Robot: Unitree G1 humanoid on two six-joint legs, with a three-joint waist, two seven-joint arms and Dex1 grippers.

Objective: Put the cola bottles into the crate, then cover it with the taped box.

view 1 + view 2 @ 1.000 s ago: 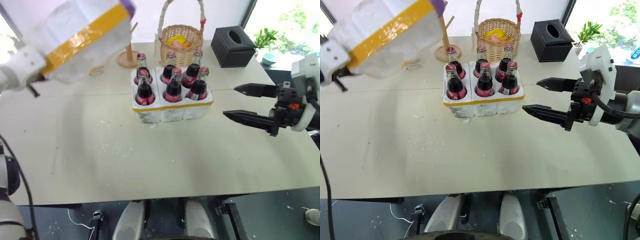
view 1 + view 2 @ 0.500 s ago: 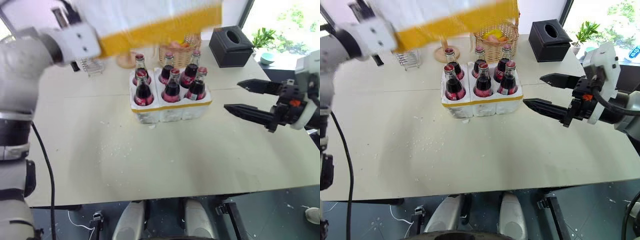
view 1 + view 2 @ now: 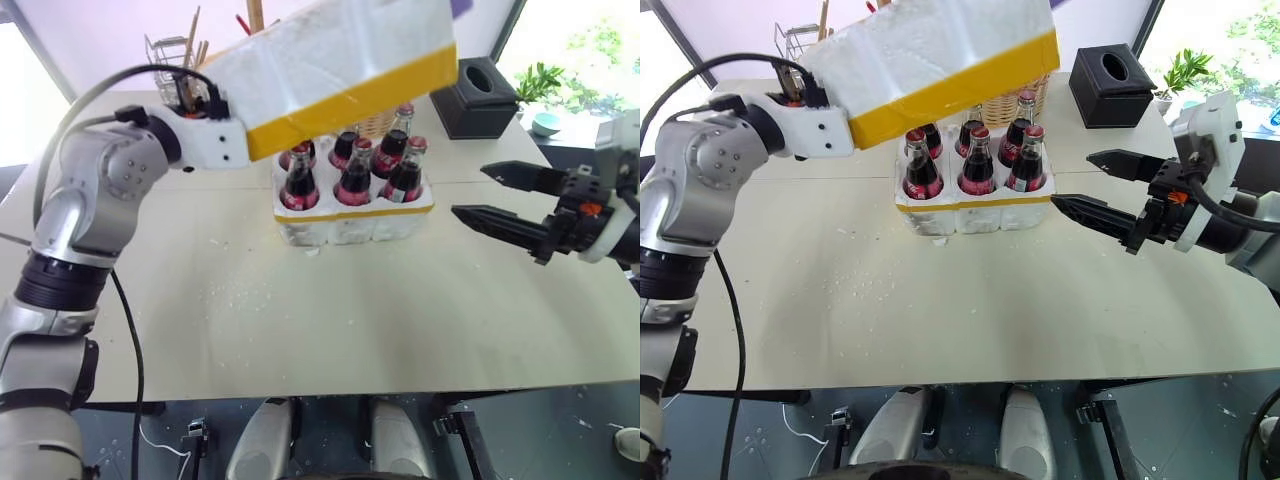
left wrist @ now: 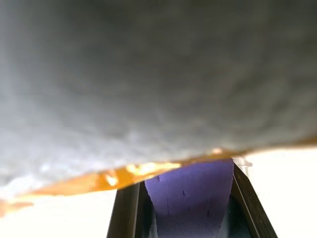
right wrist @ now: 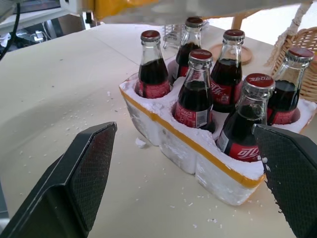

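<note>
At the far left, the left arm reaches in over the tabletop [image 3: 300, 330]. Its left claw [image 3: 825, 100] is hidden behind the taped box [image 3: 940, 50], but it is closed tight on the near end of that box and carries it in the air. The box is a big white foam shell with a wide yellow tape band along its lower edge. It hangs tilted, its left end lower than its right, above and slightly behind the crate [image 3: 975, 205], not touching the bottles. In the left wrist view the rough white underside of the box [image 4: 148, 74] and its yellow edge sit right above the claw.

Behind the box at the left, a wire rack [image 3: 165, 50] with sticks stands at the back of the tabletop.

In the middle, the crate rests on the tabletop, a low white foam tray with a thin yellow strip along its side. All six cola bottles [image 5: 193, 96] stand upright in its wells, two rows of three, with red caps and red labels. The tops of the back row are partly covered by the box in the head views. Small white foam crumbs [image 3: 235, 290] lie scattered on the tabletop in front of and to the left of the crate. A wicker basket [image 5: 302, 54] stands just behind the crate.

Further right, a black tissue box [image 3: 485, 95] sits at the back of the tabletop, with a green plant [image 3: 535, 75] beyond it.

At the right, the right claw [image 3: 1095, 180] hovers level just beside the crate's right end, its two black fingers [image 5: 84, 168] spread wide and holding nothing.
</note>
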